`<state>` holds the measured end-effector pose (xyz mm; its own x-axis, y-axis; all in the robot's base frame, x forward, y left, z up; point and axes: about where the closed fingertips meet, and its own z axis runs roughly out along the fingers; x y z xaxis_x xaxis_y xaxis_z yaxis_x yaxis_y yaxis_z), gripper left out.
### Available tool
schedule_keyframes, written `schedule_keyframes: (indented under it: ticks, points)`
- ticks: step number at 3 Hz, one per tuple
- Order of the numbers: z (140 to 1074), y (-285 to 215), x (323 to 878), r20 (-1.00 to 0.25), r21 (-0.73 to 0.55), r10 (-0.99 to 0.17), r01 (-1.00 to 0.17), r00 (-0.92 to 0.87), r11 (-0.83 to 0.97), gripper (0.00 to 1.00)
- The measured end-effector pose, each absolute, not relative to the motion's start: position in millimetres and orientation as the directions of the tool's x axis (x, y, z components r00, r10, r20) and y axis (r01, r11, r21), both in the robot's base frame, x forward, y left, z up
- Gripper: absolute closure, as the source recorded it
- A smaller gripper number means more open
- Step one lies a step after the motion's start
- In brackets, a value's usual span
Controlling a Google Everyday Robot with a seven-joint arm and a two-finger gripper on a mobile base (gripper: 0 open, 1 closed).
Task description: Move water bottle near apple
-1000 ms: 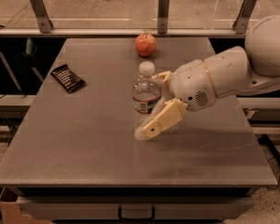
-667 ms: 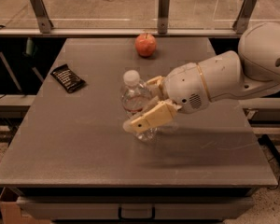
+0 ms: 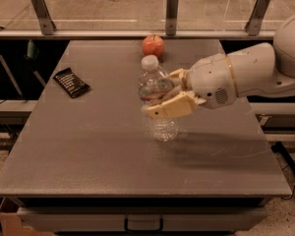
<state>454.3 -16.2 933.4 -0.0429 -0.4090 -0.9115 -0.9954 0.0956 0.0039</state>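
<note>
The water bottle (image 3: 153, 82), clear ribbed plastic with a white cap and a dark label band, stands upright at the middle of the grey table (image 3: 88, 151). My gripper (image 3: 160, 95) reaches in from the right and is closing on the bottle at label height, one cream finger in front and one behind. I cannot tell if the bottle's base touches the table. The apple (image 3: 153, 45), small and red-orange, sits at the table's far edge, straight behind the bottle and apart from it.
A flat black packet (image 3: 71, 81) lies on the left part of the table. A glass rail with metal posts (image 3: 172, 11) runs behind the far edge. My white arm (image 3: 250, 75) covers the table's right side.
My gripper, at the bottle, first swung left and toward the front, then came back to the right and a little farther, closer to the apple's line.
</note>
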Motion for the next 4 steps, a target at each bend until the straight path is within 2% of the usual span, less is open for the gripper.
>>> schedule_keyframes:
  ticks: [1, 4]
  points:
    - [969, -56, 478, -0.896, -0.118, -0.442, -0.981, 0.039, 0.154, 1.0]
    - [992, -58, 492, -0.889, -0.176, -0.45, -0.97, 0.083, 0.169, 1.0]
